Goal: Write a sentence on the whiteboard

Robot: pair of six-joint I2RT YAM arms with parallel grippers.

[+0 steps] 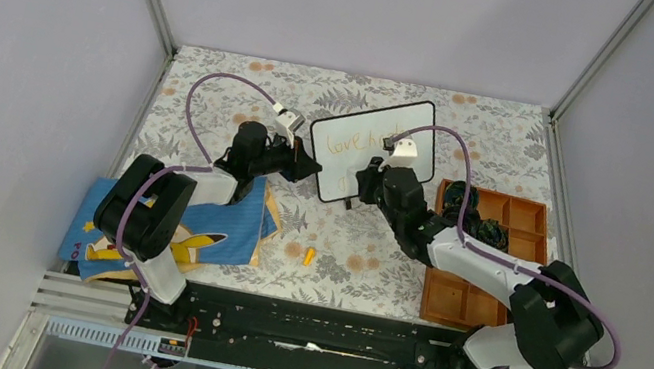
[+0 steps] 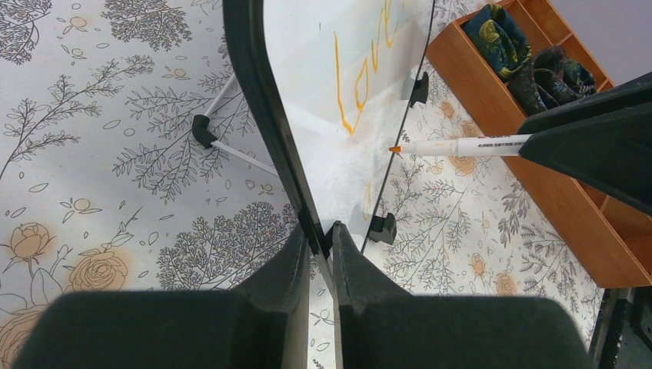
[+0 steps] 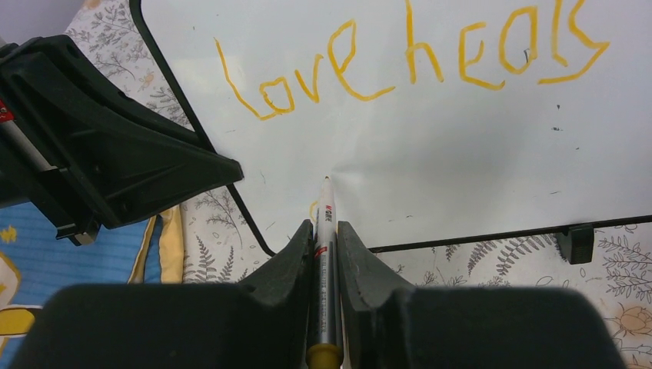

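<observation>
The whiteboard [image 1: 345, 176] stands tilted on small black feet at mid-table. The sentence [image 3: 400, 65] in orange reads "love heals" along its top; it also shows in the top view [image 1: 356, 141] and the left wrist view [image 2: 357, 84]. My left gripper [image 2: 330, 234] is shut on the board's black left frame, also seen from above [image 1: 305, 169]. My right gripper [image 3: 326, 227] is shut on a white marker [image 3: 326, 254] with an orange rear end. The marker tip sits at the board's surface below "love". The marker also shows in the left wrist view [image 2: 461, 144].
A wooden compartment tray [image 1: 474, 307] lies right of the board, with dark patterned cloth bundles [image 1: 479, 222] in its far cells. A blue cartoon cloth [image 1: 194, 222] lies by the left arm. A small orange cap [image 1: 309, 256] lies on the floral table cover.
</observation>
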